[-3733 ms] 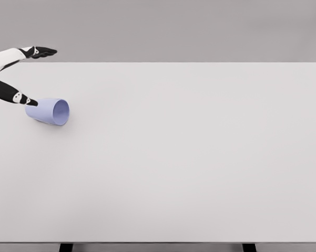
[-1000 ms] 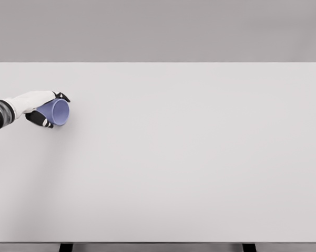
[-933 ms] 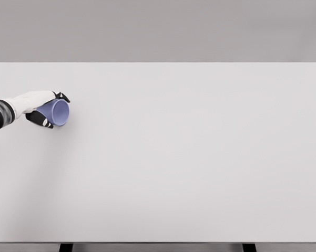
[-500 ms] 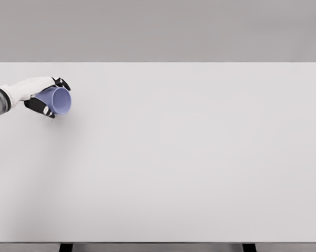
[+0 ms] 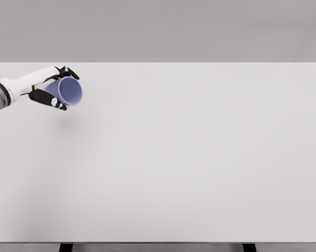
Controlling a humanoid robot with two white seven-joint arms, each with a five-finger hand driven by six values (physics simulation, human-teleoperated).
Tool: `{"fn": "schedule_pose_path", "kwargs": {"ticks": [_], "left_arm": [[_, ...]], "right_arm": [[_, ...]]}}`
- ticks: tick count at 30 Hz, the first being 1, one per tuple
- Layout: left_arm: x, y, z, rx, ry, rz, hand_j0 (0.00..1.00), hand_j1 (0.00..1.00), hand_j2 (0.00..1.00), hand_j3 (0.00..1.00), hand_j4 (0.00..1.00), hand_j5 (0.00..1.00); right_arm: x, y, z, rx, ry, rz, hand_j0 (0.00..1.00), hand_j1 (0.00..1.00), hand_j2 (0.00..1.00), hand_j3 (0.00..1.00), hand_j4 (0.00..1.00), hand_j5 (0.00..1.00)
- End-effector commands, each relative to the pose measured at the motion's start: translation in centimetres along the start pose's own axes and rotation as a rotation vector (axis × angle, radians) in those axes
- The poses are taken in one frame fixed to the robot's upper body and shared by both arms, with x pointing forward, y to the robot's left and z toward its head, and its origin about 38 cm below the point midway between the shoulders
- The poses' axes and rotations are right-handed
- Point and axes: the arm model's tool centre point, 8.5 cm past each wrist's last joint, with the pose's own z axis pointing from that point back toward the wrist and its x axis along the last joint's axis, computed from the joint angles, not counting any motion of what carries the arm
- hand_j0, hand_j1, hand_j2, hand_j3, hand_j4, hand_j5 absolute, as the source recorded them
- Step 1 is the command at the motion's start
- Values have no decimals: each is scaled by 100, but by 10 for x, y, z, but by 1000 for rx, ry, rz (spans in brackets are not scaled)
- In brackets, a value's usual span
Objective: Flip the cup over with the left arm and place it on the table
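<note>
Clearly the left hand (image 5: 48,88) has its fingers wrapped around the cup (image 5: 68,91), the dark fingertips above and the thumb along its lower wall. The cup is off the table (image 5: 189,157), over the far-left part of it, with a faint shadow on the surface below.

What matters for the flip is the cup's long axis: it is already tilted well up, running out from the palm toward the right and largely toward the camera, so the open mouth shows nearly round and the closed base is buried in the hand. To stand it up, the wrist would likely need to roll until that axis is vertical, mouth up, before lowering. The grip runs along the cup's sides, with the tips of the fingers and thumb reaching the rim.

Only 1 arm is in view, entering from the left edge; the right one is nowhere visible.
</note>
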Motion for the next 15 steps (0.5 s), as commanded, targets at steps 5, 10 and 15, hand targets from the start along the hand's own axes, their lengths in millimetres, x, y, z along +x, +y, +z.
{"fn": "schedule_pose_path", "kwargs": {"ticks": [5, 10, 15], "left_arm": [[4, 3, 1, 7, -55, 81, 57, 57, 57, 57, 57, 57], [6, 0, 1, -4, -92, 135, 58, 58, 58, 58, 58, 58], [1, -3, -1, -17, -122, 218, 58, 58, 58, 58, 58, 58]], "right_arm": [[0, 0, 0, 0, 0, 0, 100, 100, 100, 100, 100, 100], [0, 0, 0, 0, 0, 0, 100, 100, 100, 100, 100, 100], [0, 0, 0, 0, 0, 0, 100, 100, 100, 100, 100, 100]]}}
